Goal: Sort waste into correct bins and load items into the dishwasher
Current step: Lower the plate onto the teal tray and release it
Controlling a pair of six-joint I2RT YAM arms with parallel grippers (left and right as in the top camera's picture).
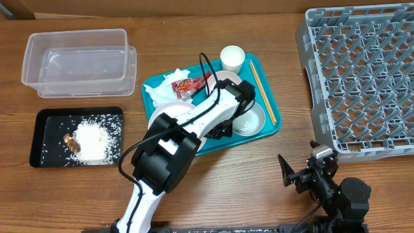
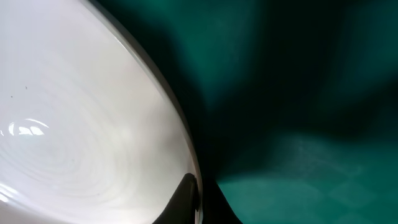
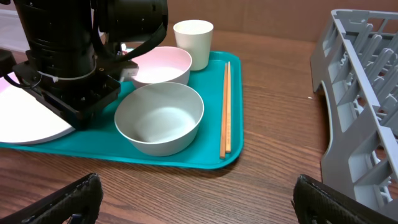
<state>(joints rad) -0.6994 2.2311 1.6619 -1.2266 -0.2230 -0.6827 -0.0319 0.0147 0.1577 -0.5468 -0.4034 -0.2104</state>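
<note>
My left gripper (image 2: 198, 186) is shut on the rim of the flat white plate (image 2: 81, 124), low over the teal tray (image 1: 272, 126). From overhead the arm hides most of the plate (image 1: 163, 111). A white bowl (image 3: 160, 118) sits beside the grip, with a second bowl (image 3: 163, 65), a white cup (image 3: 193, 42) and wooden chopsticks (image 3: 225, 106) on the same tray. Crumpled tissues (image 1: 162, 92) and a red wrapper (image 1: 191, 85) lie at the tray's far left. My right gripper (image 3: 202, 194) hovers open over bare table near the front edge.
The clear tub (image 1: 81, 61) stands at the back left. In front of it, the black tray (image 1: 45, 129) holds rice (image 1: 94, 139) and a brown scrap (image 1: 72, 144). The grey dish rack (image 1: 362, 77) fills the right side.
</note>
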